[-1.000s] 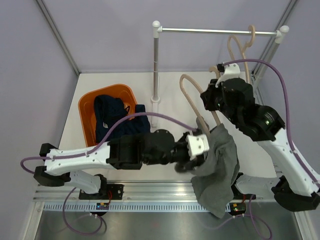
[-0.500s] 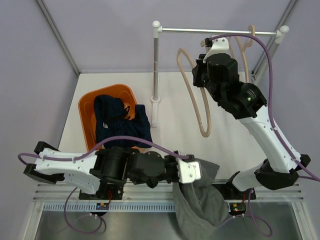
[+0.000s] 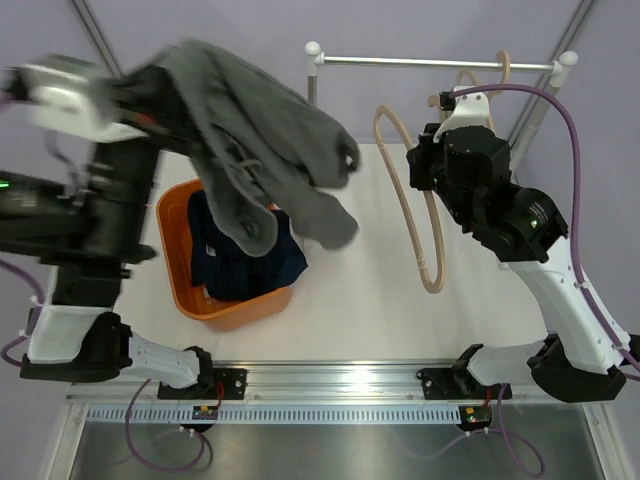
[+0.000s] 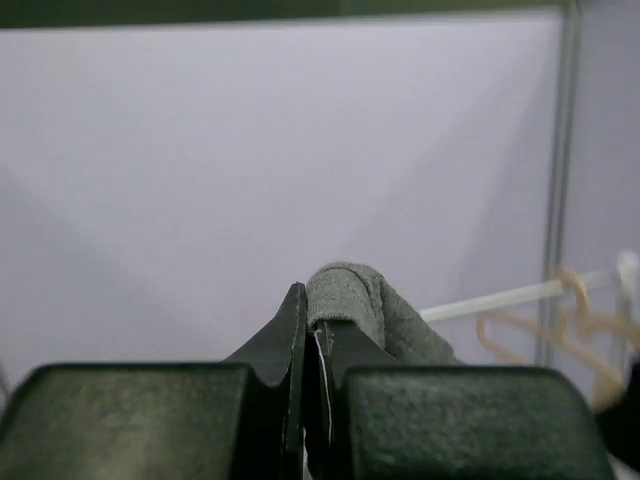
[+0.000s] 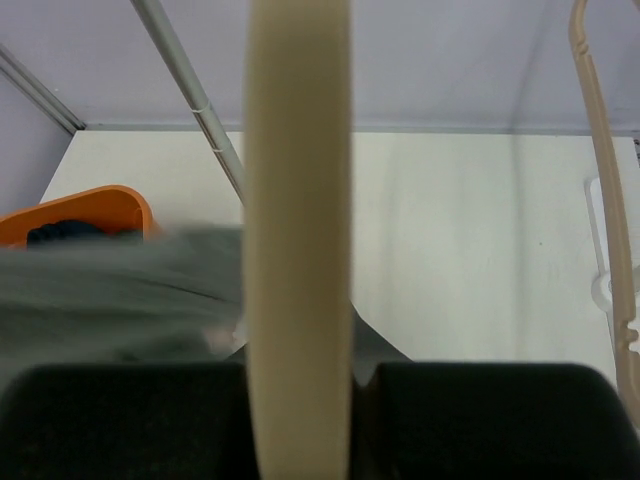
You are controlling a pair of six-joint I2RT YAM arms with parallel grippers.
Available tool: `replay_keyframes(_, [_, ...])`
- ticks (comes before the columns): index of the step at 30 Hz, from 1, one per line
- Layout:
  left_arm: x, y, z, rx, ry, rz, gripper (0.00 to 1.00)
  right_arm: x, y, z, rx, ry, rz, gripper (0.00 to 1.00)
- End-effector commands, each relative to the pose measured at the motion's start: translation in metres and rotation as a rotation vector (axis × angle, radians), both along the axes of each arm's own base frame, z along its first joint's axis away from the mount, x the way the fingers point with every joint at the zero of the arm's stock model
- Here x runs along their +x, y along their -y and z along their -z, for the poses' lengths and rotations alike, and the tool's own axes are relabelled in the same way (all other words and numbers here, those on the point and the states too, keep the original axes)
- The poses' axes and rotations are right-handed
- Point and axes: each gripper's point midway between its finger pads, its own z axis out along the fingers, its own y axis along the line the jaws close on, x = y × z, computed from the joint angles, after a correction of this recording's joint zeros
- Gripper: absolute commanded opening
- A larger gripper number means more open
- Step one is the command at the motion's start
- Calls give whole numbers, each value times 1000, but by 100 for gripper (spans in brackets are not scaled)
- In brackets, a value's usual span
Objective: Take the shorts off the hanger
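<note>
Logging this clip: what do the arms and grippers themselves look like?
Both arms are white shells with bulky black joint housings; the right arm has a small green light, and a purple cable runs along it. The left arm is motion-blurred up top. The left gripper and right gripper have black fingers.

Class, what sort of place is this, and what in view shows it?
Likely a robot test cell, not a home: bare lilac panel walls, two arms bolted to a rail, a small rack with hangers.
</note>
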Motion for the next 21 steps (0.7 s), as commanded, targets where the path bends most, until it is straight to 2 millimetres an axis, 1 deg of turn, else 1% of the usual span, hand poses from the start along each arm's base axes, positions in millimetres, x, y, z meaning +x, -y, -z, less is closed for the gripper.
replay_keyframes(1, [-20, -107, -68, -221, 145, -144, 0, -8, 11, -9, 19, 28, 27, 0])
replay_keyframes(3, [-19, -113, -64, -226, 137, -177, 0, -10, 14, -8, 15, 32, 32, 0])
replay_keyframes(4, [-13, -94, -50, -163, 124, -186, 0, -10, 14, -8, 16, 33, 34, 0])
replay_keyframes(5, [-15, -103, -45, -171, 124, -189, 0, -10, 15, -6, 11, 32, 33, 0])
replay_keyframes(6, [-14, -98, -38, -158, 119, -185, 0, -10, 16, -5, 6, 31, 39, 0])
replay_keyframes(7, [-8, -78, -19, -117, 93, -179, 0, -11, 16, -4, 3, 28, 40, 0])
replay_keyframes(8, [-4, -74, -10, -104, 80, -189, 0, -10, 16, -2, 1, 24, 40, 0])
replay_keyframes(9, [-3, -78, 0, -101, 64, -187, 0, -11, 17, 1, -3, 18, 41, 0])
replay_keyframes(10, [0, -69, 14, -120, 37, -155, 0, -12, 17, 1, 6, 21, 42, 0])
replay_keyframes(11, [13, -44, 47, -44, 7, -158, 0, -12, 18, 2, 9, 20, 43, 0])
replay_keyframes(12, [15, -39, 67, -7, -19, -128, 0, -14, 19, 7, 10, 15, 41, 0])
replay_keyframes(13, [19, -20, 84, -32, -51, -42, 0, -15, 19, 8, 18, 16, 42, 0])
replay_keyframes(14, [36, -5, 121, 35, -100, -54, 0, -14, 18, 13, 16, 8, 43, 0])
replay_keyframes(15, [45, 4, 146, 77, -146, -35, 0, -16, 19, 14, 22, 8, 41, 0])
replay_keyframes(16, [52, 20, 164, 55, -193, 26, 0, -17, 18, 15, 25, 5, 38, 0])
replay_keyframes(17, [72, 17, 188, 84, -246, -11, 0, -17, 18, 19, 21, -4, 36, 0])
replay_keyframes(18, [80, 21, 205, 113, -295, -2, 0, -19, 19, 19, 23, -5, 34, 0])
replay_keyframes(19, [89, 29, 213, 110, -325, 13, 0, -19, 20, 20, 22, -11, 37, 0])
replay_keyframes(20, [97, 23, 212, 106, -331, -13, 0, -21, 20, 21, 21, -13, 34, 0])
replay_keyframes(21, [96, 17, 193, 86, -317, -18, 0, -23, 22, 20, 24, -13, 32, 0])
